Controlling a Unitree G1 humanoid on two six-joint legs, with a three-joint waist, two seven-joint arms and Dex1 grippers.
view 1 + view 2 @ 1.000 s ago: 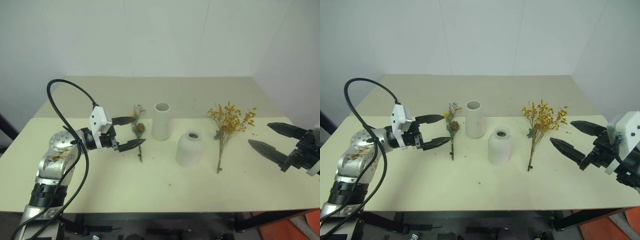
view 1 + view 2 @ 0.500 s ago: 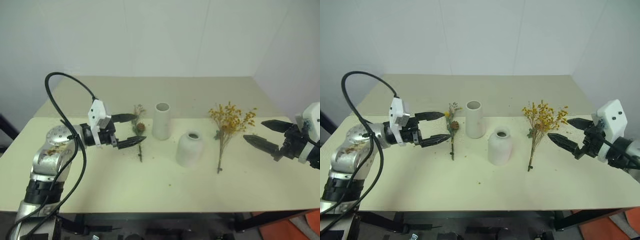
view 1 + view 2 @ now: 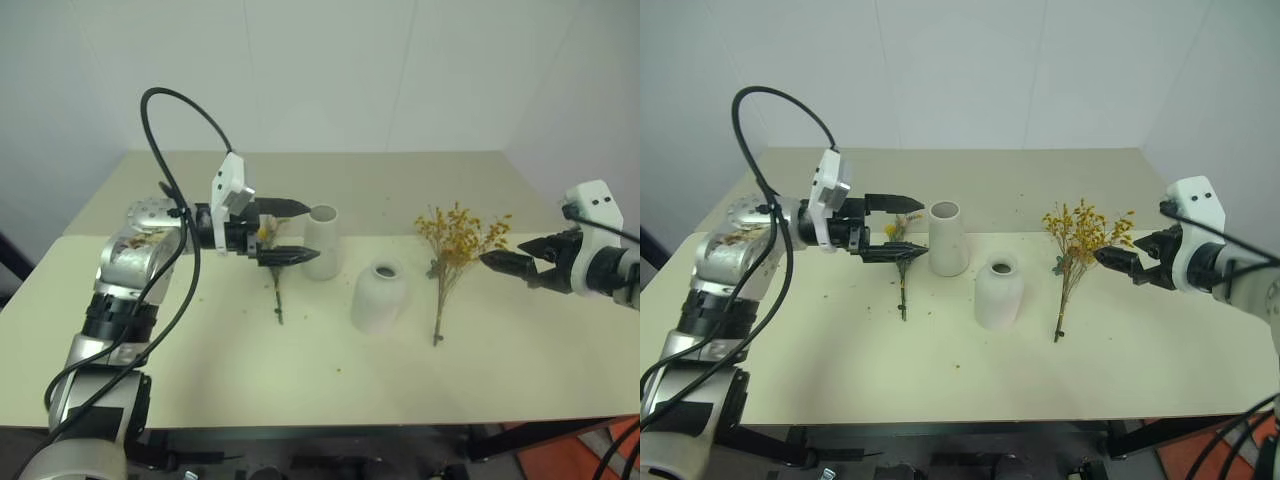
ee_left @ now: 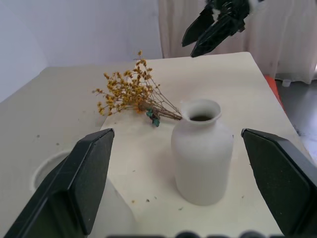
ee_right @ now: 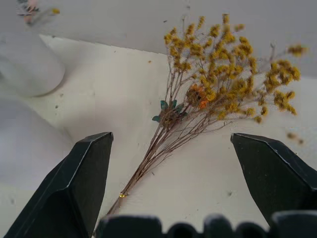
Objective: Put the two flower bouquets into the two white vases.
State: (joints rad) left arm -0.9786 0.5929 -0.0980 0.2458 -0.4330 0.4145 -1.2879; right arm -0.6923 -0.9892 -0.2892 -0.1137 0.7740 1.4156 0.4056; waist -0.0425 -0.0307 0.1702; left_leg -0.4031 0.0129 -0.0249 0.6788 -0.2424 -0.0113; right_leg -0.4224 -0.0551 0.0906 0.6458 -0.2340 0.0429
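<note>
The bushy yellow-orange bouquet lies on the table, right of the vases, its stems pointing toward me. The thin sprig bouquet lies left of the tall white vase. The shorter dome vase stands in front, slightly to the right. My left gripper hovers open above the sprig's head, its tips close to the tall vase and holding nothing. My right gripper is open and empty just right of the yellow bouquet, pointing at it.
Small flower crumbs dot the beige table around the bouquets. White walls close off the back and right side. A black cable loops above my left arm.
My left gripper rose and swung right, from beside the sprig's stem to above its head near the tall vase. My right gripper came forward toward the yellow bouquet and rolled. Both stayed open.
</note>
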